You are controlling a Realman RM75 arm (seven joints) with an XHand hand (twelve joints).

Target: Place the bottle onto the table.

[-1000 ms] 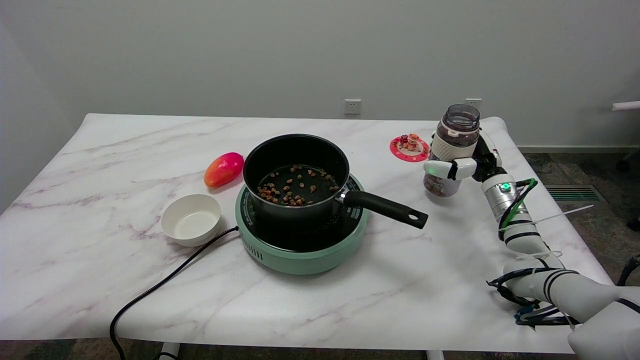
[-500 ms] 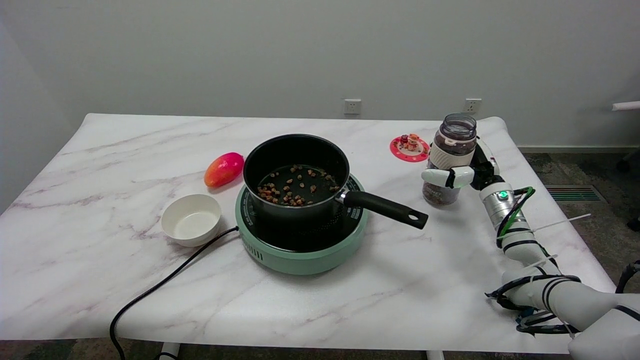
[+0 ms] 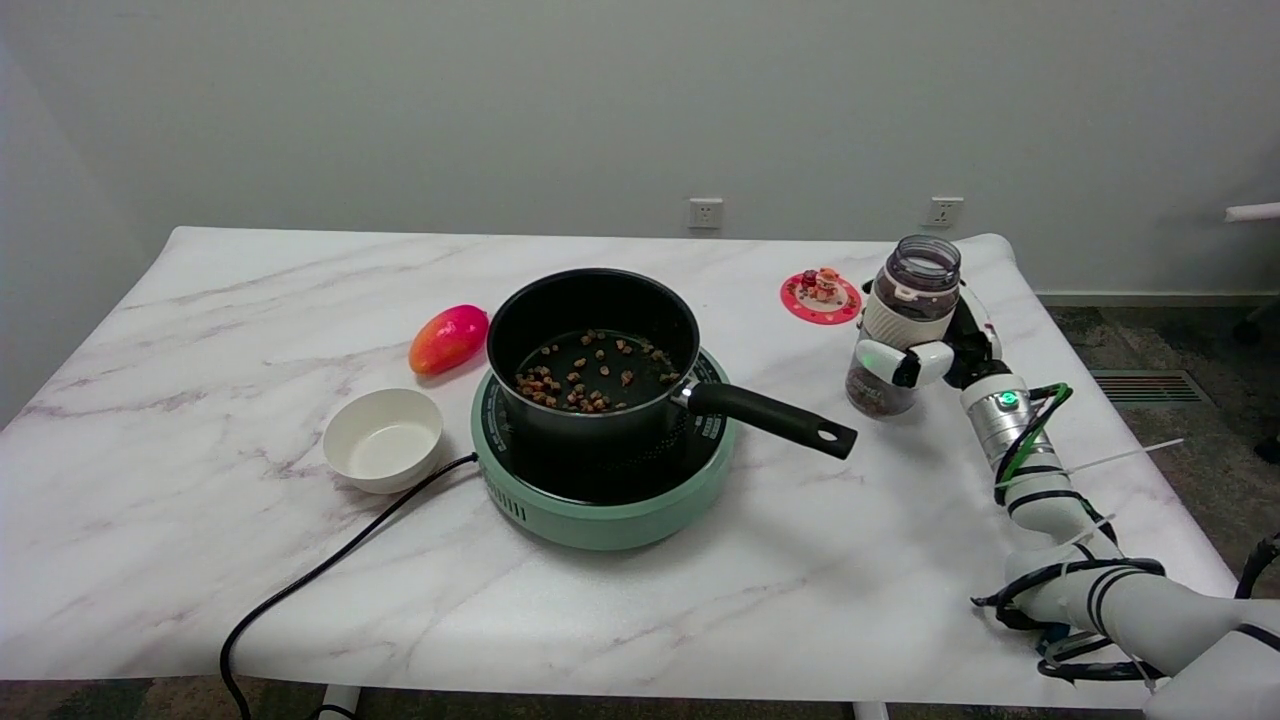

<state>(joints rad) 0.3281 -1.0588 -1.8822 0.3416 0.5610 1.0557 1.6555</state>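
Note:
A clear bottle [image 3: 905,300] with dark brown contents and an open mouth stands upright at the right side of the marble table [image 3: 200,500]. Its base is at or just above the tabletop; I cannot tell whether it touches. My right hand [image 3: 925,345] grips the bottle around its middle from the right, with white fingers wrapped across the front. The arm reaches in from the lower right.
A black pot [image 3: 592,350] with brown bits sits on a green cooker [image 3: 600,490], its handle [image 3: 770,418] pointing toward the bottle. A red coaster with small figures [image 3: 820,295] lies behind the bottle. A mango [image 3: 447,338], a white bowl [image 3: 382,438] and a black cord [image 3: 320,575] lie left.
My right hand has lowered the bottle from the air down toward the tabletop, keeping its grip. In the last half second it dropped only slightly.

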